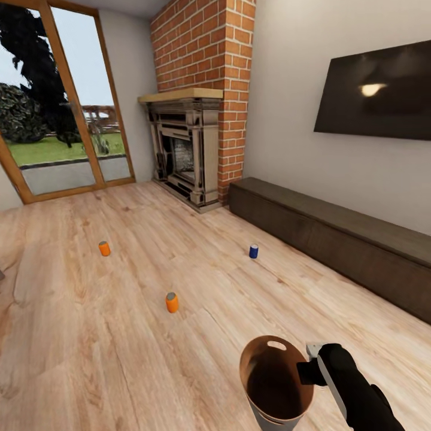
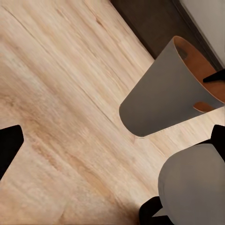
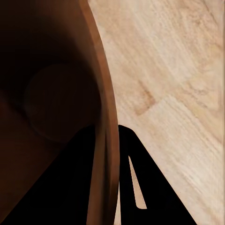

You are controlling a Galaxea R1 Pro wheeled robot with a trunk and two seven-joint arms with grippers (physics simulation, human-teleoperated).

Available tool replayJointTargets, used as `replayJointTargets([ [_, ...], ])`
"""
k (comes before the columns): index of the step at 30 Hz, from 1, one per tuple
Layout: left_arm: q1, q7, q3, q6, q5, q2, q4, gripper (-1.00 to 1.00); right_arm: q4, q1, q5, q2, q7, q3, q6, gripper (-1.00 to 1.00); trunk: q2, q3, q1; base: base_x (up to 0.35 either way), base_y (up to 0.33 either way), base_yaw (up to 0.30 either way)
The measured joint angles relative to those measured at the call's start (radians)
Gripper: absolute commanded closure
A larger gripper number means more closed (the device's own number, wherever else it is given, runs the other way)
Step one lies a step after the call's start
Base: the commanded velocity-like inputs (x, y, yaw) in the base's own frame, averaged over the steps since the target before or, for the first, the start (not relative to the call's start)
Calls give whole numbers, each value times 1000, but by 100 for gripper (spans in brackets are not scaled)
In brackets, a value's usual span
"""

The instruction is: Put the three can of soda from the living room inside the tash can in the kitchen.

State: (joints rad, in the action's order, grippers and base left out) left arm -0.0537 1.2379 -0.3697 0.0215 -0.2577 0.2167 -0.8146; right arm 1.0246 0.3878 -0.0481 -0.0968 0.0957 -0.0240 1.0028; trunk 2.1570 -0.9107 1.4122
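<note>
Three cans of soda stand upright on the light wood floor: an orange can [image 1: 105, 248] at the left, an orange can [image 1: 172, 302] nearer me, and a blue can [image 1: 254, 251] close to the cabinet. My right gripper [image 1: 308, 365] [image 3: 110, 154] is shut on the rim of the tash can [image 1: 251, 353] [image 3: 56, 93], one finger inside and one outside, holding it above the floor. Its brown inside holds nothing. In the left wrist view the tash can's [image 2: 164, 93] pale grey wall hangs over the planks, and my left gripper [image 2: 117, 131] is open with nothing in it.
A red brick fireplace [image 1: 188, 149] stands at the back, with a long dark wood cabinet [image 1: 335, 239] along the right wall under a wall-mounted TV [image 1: 377, 90]. Glass doors [image 1: 60, 120] fill the back left. A grey rounded robot part [image 2: 197, 187] shows below the bin.
</note>
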Motion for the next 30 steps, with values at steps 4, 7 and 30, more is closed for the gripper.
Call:
replayJointTargets([
  [4, 0, 0, 0, 0, 0, 0, 0, -100, 0, 0, 2, 0, 0, 0, 0, 100, 0, 0, 0, 345, 0, 0],
  [7, 0, 0, 0, 0, 0, 0, 0, -100, 0, 0, 0, 0, 0, 1, 0, 100, 0, 0, 0, 345, 0, 0],
  [30, 0, 0, -1, 0, 0, 15, 1, -100, 0, 0, 1, 0, 0, 1, 0, 100, 0, 0, 0, 345, 0, 0],
])
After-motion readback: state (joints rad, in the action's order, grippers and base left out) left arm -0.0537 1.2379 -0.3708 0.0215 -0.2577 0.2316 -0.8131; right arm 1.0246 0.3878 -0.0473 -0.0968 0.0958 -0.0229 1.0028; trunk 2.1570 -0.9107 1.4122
